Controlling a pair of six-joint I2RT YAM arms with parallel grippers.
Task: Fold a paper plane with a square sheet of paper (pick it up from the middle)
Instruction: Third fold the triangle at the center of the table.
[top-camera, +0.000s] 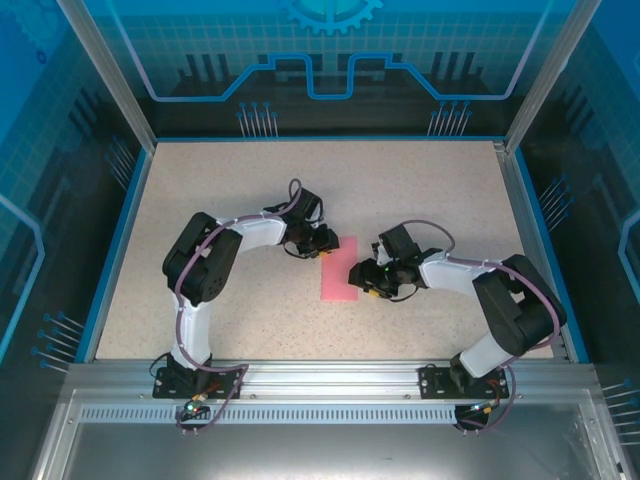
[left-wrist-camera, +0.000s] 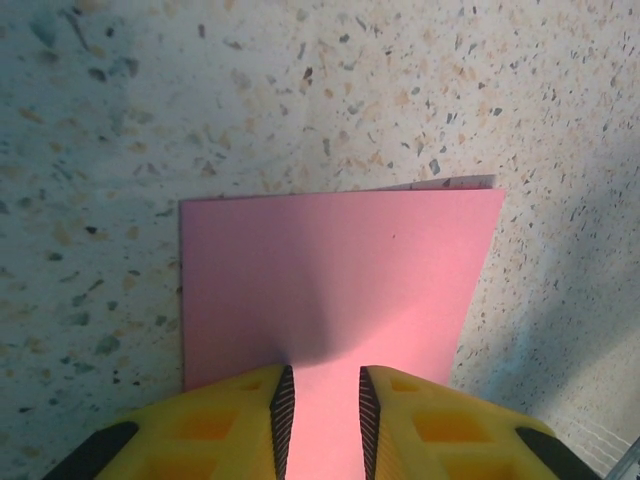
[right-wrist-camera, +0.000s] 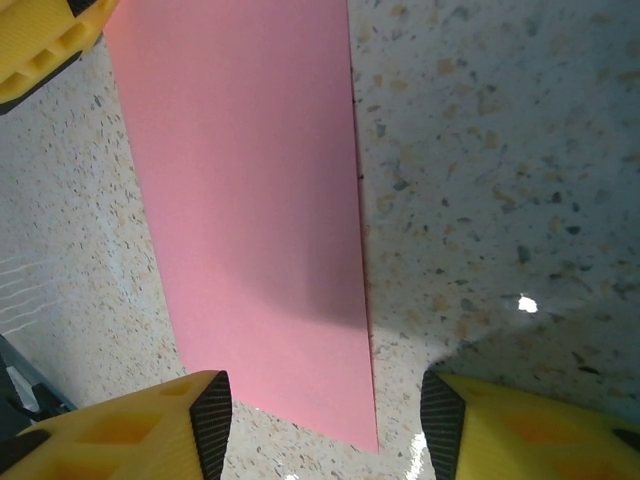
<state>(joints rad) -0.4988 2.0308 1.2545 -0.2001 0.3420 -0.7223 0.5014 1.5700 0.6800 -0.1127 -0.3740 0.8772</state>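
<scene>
The square sheet of paper (top-camera: 338, 268) lies on the table as a narrow pink rectangle with a doubled edge, so it looks folded in half. My left gripper (top-camera: 325, 243) is at its far end. In the left wrist view the sheet (left-wrist-camera: 340, 270) runs under my left gripper (left-wrist-camera: 321, 385), whose jaws stand a narrow gap apart with flat pink paper showing between them. My right gripper (top-camera: 362, 277) is at the near right end. Seen from the right wrist, my right gripper (right-wrist-camera: 325, 400) is open wide, straddling the near corner of the sheet (right-wrist-camera: 250, 200).
The speckled table (top-camera: 230, 190) has a blue raised rim (top-camera: 118, 250) on its sides and a metal rail (top-camera: 320, 375) along the near edge. A yellow finger of the left gripper (right-wrist-camera: 40, 40) shows at the top left of the right wrist view.
</scene>
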